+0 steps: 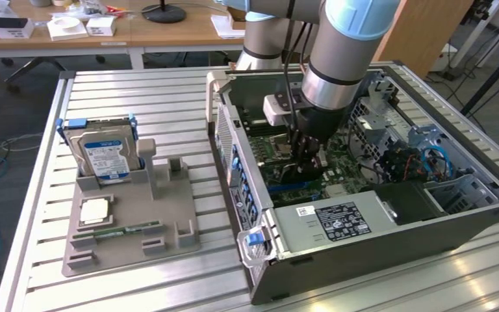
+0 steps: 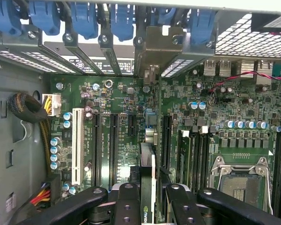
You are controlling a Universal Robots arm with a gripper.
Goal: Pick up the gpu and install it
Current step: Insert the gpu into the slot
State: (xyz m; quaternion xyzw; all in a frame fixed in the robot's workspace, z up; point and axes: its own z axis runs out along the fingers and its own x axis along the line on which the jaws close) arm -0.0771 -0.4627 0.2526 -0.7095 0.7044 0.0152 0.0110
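gpu (image 2: 147,164) | thin card, upright, edge-on | hand (image 2: 151,191) clamped on it | above motherboard (image 2: 182,96)

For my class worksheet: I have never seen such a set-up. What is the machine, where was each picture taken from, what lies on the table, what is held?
The machine is a robot arm with a gripper. One picture comes from a camera off the arm; the other from a camera on its wrist, facing the motherboard. On the table lie an open computer case and a grey tray carrying a hard drive. The gripper, inside the case, holds the gpu edge-on.
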